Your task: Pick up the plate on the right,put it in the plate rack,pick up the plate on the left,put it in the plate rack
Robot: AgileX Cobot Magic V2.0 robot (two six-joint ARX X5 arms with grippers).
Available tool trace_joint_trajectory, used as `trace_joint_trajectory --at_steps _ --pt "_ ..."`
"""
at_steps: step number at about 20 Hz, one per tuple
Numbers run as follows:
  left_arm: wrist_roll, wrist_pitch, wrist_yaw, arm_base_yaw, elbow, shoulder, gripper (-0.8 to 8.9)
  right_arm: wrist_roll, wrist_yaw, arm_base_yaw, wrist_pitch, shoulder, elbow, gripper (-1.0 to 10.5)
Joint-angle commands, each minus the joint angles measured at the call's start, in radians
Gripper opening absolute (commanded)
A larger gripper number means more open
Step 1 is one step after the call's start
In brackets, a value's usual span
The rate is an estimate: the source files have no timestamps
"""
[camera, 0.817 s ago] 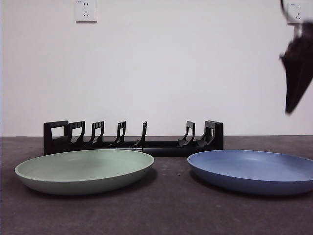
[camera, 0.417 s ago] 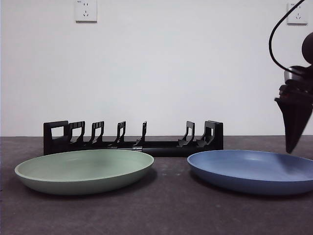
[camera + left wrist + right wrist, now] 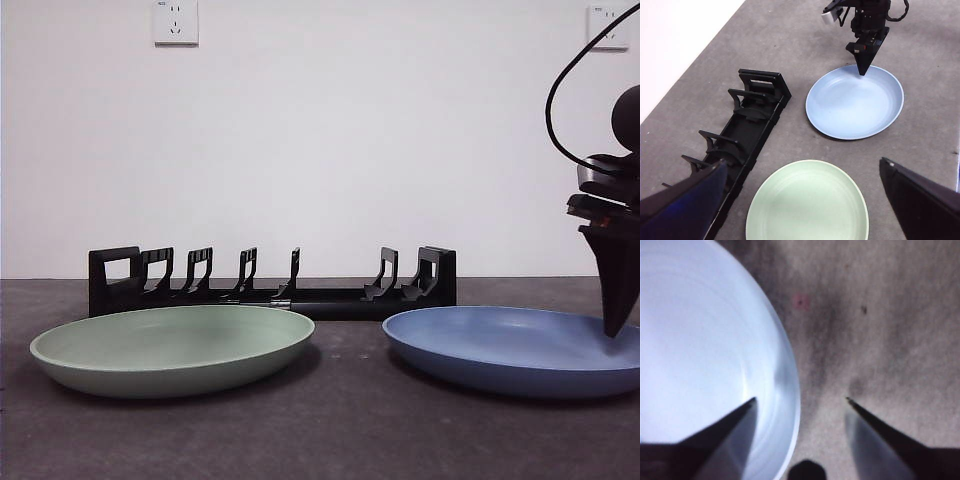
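Over the blue plate's (image 3: 515,348) far right rim, the right gripper (image 3: 799,401) hangs with jaws spread astride the edge (one inside, one over bare tabletop (image 3: 880,315)), while the left gripper (image 3: 805,200), also spread, waits above the green plate (image 3: 807,205) beside the rack (image 3: 270,285).

blue plate (image 3: 520,350) right, green plate (image 3: 172,348) left (flat), black rack (image 3: 272,283) behind
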State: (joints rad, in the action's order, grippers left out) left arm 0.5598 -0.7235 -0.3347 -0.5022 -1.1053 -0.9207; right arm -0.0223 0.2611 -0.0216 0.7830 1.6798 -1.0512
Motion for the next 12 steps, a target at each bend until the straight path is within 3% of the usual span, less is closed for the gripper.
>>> trace_joint_trajectory --at_steps 1,6,8,12 --pt "0.018 0.006 0.006 -0.004 0.000 0.000 6.01 0.003 0.001 -0.009 -0.002 0.008 0.000 1.5" --pt "0.021 0.006 0.046 -0.004 0.000 0.000 6.01 0.003 0.020 -0.026 -0.018 0.040 0.000 0.8" --pt "0.021 0.003 0.048 -0.004 0.000 0.000 6.01 -0.004 0.020 -0.025 -0.032 0.047 0.000 -0.1" --pt "0.028 0.002 0.048 -0.004 0.000 0.000 6.01 -0.014 0.023 -0.024 0.006 0.037 -0.034 -0.1"
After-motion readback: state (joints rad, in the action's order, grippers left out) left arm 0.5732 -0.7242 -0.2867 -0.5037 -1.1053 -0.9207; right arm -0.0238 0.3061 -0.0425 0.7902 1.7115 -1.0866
